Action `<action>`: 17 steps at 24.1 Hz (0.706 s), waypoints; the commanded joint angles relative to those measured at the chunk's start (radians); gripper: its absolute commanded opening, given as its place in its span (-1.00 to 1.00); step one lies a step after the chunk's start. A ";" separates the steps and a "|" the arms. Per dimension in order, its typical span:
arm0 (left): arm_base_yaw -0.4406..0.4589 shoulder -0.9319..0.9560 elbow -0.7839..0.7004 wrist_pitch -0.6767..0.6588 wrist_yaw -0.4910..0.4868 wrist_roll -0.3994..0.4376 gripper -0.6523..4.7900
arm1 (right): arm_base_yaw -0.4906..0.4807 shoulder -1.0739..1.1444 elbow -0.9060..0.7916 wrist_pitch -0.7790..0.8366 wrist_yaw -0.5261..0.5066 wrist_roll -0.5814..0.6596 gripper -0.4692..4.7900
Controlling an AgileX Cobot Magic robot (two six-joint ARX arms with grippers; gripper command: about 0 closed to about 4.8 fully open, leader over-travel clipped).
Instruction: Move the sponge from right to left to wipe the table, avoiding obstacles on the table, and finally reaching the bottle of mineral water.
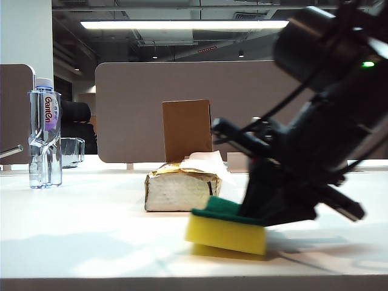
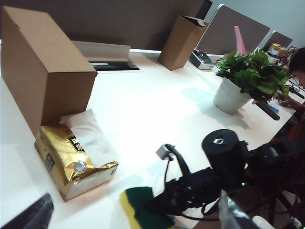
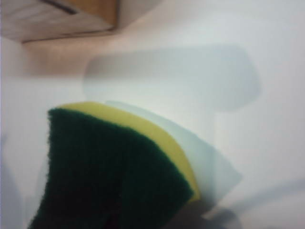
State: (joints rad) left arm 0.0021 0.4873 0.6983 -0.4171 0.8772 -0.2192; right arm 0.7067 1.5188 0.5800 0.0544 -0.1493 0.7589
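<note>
The right gripper point(image 1: 267, 212), clenched on the sponge point(image 1: 227, 225) beside the tissue pack point(image 1: 180, 189), had yet to pass it toward the mineral water bottle point(image 1: 45, 136); the left gripper stood released, out of frame.

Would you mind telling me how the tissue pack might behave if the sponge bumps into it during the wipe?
The tissue pack looks soft and crinkled, so it would probably dent and slide on the smooth table rather than resist. It lies low on its side, so tipping seems unlikely. The loose tissue sticking out could snag on the sponge, gripped by the shut right tool.
</note>
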 commanded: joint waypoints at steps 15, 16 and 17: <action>-0.002 -0.015 0.005 0.007 0.026 -0.002 0.97 | 0.130 0.211 0.198 -0.121 -0.010 0.028 -0.85; -0.002 -0.015 0.005 0.007 0.026 -0.002 0.97 | 0.130 0.211 0.198 -0.121 -0.010 0.028 -0.84; -0.002 -0.015 0.005 0.006 0.026 -0.002 0.97 | 0.130 0.211 0.198 -0.121 -0.010 0.028 -0.84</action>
State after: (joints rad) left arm 0.0021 0.4736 0.6983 -0.4202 0.8974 -0.2192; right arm 0.8268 1.7054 0.7929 0.0364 -0.1497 0.7853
